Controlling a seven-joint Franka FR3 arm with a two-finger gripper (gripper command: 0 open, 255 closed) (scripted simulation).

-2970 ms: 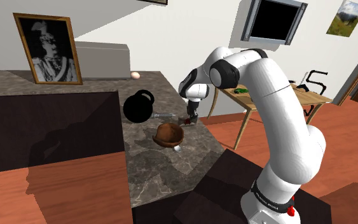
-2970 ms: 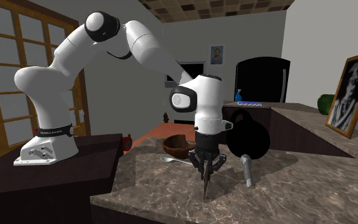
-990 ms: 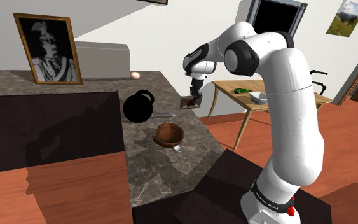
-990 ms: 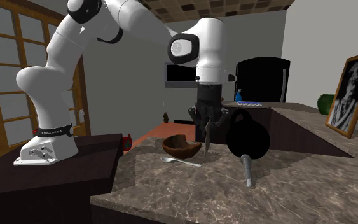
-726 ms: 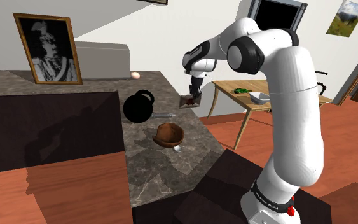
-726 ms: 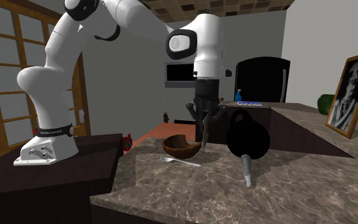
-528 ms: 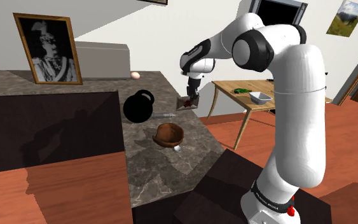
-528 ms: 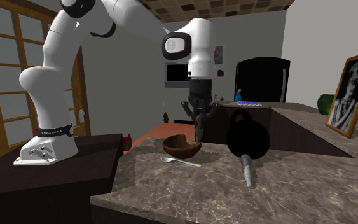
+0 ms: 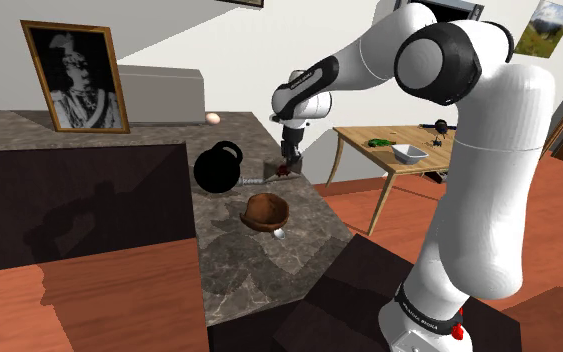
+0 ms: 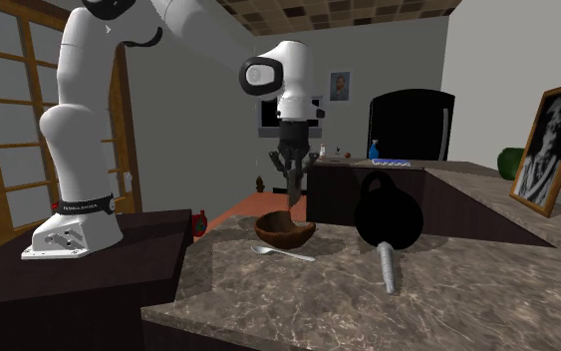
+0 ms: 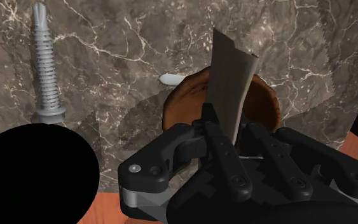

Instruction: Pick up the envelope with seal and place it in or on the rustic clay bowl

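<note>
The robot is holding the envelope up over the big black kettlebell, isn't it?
Not over the kettlebell. The gripper is holding the envelope up over the brown bowl. The wrist view shows the bowl right beneath the envelope, with the kettlebell off to one side.

— How is the scene lit?
— Unevenly: the shoulder view is rendered bright, the second exterior view dimmer.
— Are shadows cast?
— A broad, dark one is thrown across the marble tabletop (image 11: 107,57).

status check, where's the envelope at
Fingers shut on envelope, held above the counter. Bowl roughly underneath. Kettlebell beside, not blocking.
</note>
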